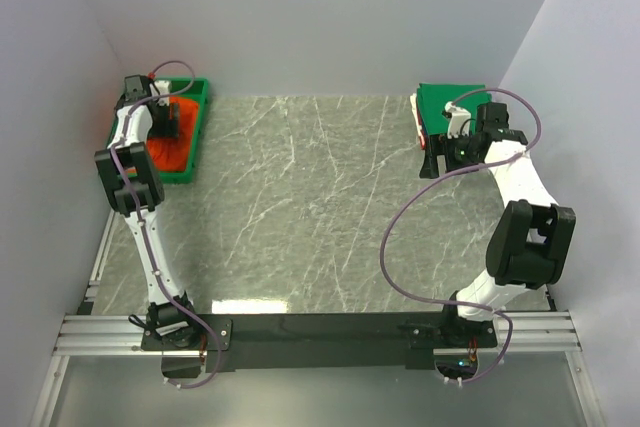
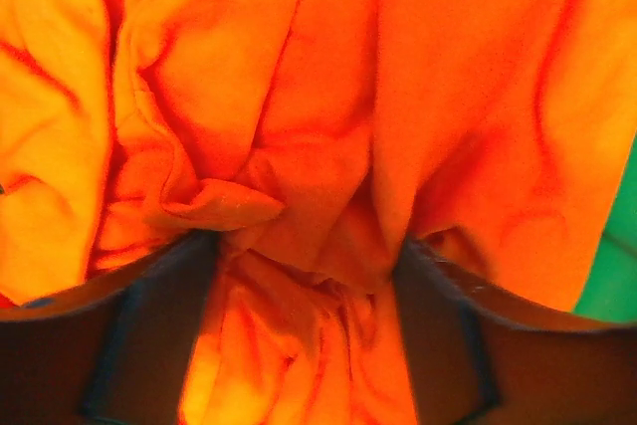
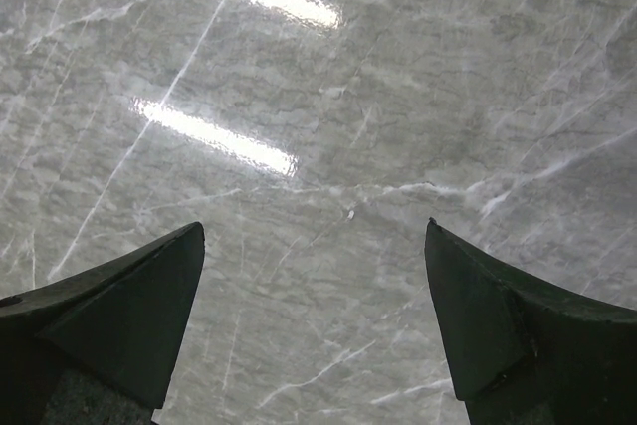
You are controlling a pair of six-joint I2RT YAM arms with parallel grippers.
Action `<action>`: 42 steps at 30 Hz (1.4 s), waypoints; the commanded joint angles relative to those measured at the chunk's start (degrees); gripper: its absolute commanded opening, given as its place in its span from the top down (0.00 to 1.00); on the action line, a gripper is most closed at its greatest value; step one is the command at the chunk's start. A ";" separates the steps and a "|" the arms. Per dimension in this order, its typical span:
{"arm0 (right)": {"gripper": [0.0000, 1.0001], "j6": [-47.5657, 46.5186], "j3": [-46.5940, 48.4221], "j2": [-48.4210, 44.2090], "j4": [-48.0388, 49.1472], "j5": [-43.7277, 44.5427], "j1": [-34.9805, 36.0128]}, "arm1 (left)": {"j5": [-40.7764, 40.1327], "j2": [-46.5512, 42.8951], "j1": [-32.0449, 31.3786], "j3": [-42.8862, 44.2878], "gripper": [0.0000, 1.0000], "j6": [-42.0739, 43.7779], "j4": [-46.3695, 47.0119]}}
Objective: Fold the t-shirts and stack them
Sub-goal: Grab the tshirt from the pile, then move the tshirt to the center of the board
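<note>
A crumpled bright orange-red t-shirt (image 1: 172, 154) lies in the green plastic tray (image 1: 201, 99) at the back left. My left gripper (image 1: 170, 124) is pushed down into it. In the left wrist view the t-shirt (image 2: 328, 77) fills the frame, and a bunch of its cloth sits between the two spread fingers of the left gripper (image 2: 307, 246). A folded green t-shirt (image 1: 447, 99) lies at the back right, with thin white and red edges showing at its left side. My right gripper (image 1: 432, 154) hovers just in front of it, open; in the right wrist view the right gripper (image 3: 314, 228) has only bare tabletop between its fingers.
The grey marble table (image 1: 300, 207) spreads between the two arms. White walls close in the left, back and right sides. A sliver of the green tray (image 2: 612, 286) shows at the right edge of the left wrist view.
</note>
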 commanded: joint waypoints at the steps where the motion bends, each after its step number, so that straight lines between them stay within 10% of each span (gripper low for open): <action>1: 0.03 -1.45 2.97 -0.10 -1.61 0.57 0.43 | 3.72 2.93 0.91 1.85 0.39 2.84 -3.73; 8: 0.06 -1.72 3.24 -0.53 -3.38 -0.66 0.51 | 6.35 -0.74 1.08 8.18 0.99 0.31 -4.98; 24: 0.07 -0.13 -0.72 -6.07 -1.00 -2.33 0.60 | 23.31 -35.45 -5.59 9.59 1.00 -6.20 0.12; 42: 0.06 1.10 -4.50 -10.47 0.85 -1.37 0.69 | 43.43 -52.34 -19.57 0.64 0.99 -24.13 7.15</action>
